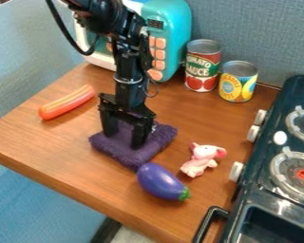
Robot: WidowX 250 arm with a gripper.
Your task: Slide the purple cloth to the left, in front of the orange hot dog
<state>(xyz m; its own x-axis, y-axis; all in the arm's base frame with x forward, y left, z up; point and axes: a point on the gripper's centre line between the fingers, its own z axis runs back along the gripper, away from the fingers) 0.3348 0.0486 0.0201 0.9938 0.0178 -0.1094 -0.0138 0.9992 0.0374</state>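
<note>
On the brown wooden counter, a sideways push by the black jointed arm, standing almost upright above the cloth with its claw open and fingers apart on it, could drag this fluffy purple cloth and roll the glossy purple eggplant beside its near corner.

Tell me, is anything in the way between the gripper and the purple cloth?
Nothing that I can see. The gripper is right down at the cloth, its jaws apart. The eggplant is by the cloth's near edge, not in between.
</note>
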